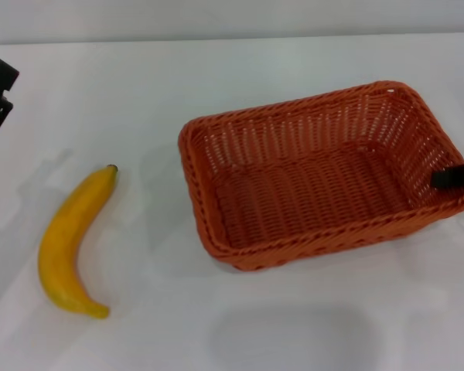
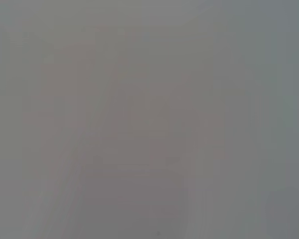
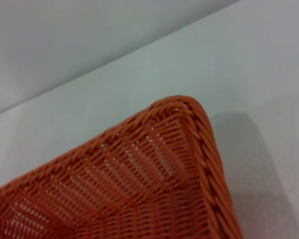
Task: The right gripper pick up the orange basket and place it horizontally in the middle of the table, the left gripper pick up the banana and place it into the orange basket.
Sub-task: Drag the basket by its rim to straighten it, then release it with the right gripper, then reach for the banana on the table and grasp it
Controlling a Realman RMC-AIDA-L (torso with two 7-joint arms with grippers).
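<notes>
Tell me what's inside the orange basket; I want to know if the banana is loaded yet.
The orange basket holds nothing: its woven floor shows bare. A finger of the right gripper reaches over its right rim. The banana lies on the table, left of the basket.

Woven wicker-style orange basket [image 1: 317, 178] with braided rim, smooth plastic-looking banana [image 1: 71, 239], plain matt white table [image 1: 294, 325]

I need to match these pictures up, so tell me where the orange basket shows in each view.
Head view: the orange basket sits right of centre on the table, its right end at the right gripper.
Left wrist view: not in it; only blank surface shows.
Right wrist view: one rounded corner of the basket fills the lower part.
Shared landmark: the basket's braided rim.
</notes>
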